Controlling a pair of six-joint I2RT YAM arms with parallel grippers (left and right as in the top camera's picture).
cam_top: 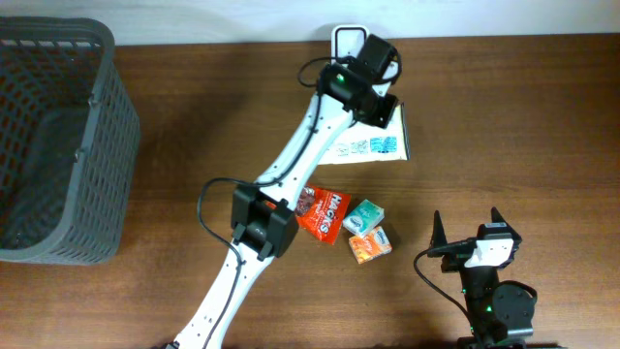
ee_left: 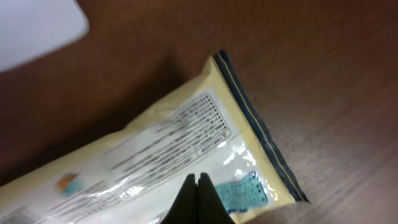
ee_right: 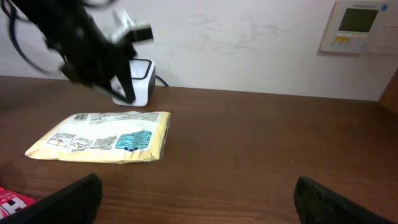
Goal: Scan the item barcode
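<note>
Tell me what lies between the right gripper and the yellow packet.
Only bare tabletop separates the right gripper from the yellow packet; the right wrist view shows it.

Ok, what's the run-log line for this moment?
left gripper: shut, above cream packet, no grip visible | cream packet: lying flat near white scanner | right gripper: open, empty, parked

White lettering on red packet (cam_top: 323, 213), print on cream packet (ee_left: 186, 143), both unreadable
</note>
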